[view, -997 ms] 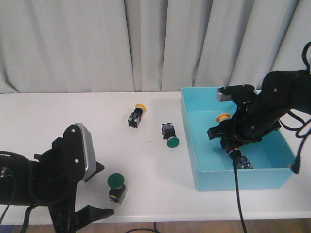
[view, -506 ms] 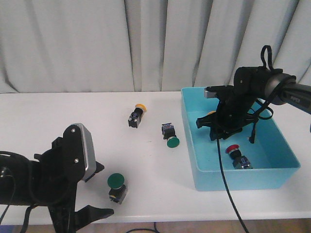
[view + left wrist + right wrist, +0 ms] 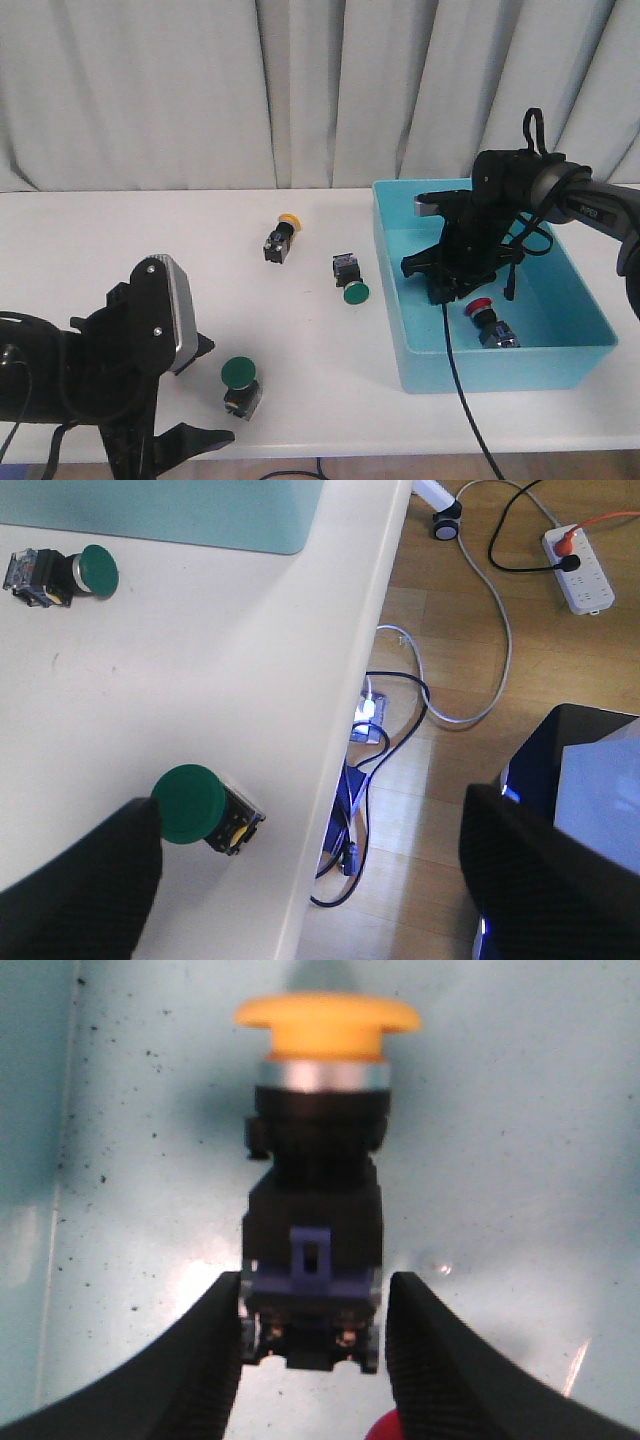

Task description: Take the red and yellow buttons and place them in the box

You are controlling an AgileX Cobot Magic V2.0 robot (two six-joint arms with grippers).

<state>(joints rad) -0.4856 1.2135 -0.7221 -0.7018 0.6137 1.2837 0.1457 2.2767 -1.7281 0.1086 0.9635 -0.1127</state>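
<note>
Two task buttons are already inside the box (image 3: pixel 560 360) in the front view: a red button (image 3: pixel 484 312) lies on the floor at about five o'clock from the right end effector (image 3: pixel 447 285), which reaches down inside and hides what it grips. A second yellow button (image 3: pixel 281 238) lies on the white bench (image 3: pixel 120 240) at roughly nine o'clock from the box, well apart from it. Green buttons (image 3: pixel 349 279) lie between them and near the front edge; they are not wanted. The left end effector (image 3: pixel 196 395) hovers at the near left.

Left wrist view: the left fingers (image 3: pixel 80 890) spread wide and empty, one just beside a green button (image 3: pixel 195 805) at the bench edge, cables on the floor beyond.

Right wrist view: the right fingers (image 3: pixel 205 1360) sit narrow on either side of the blocky base of a yellow button (image 3: pixel 322 1160) lying on the speckled turquoise floor; whether they press or have just let go I cannot tell. A sliver of red shows at six o'clock.

By my judgement these buttons are light, rigid plastic. The domed caps are smooth and would slip, so the flat black sides of the body are the place to grip. They look sturdy enough to drop a short way. The box walls are smooth and stiff.
</note>
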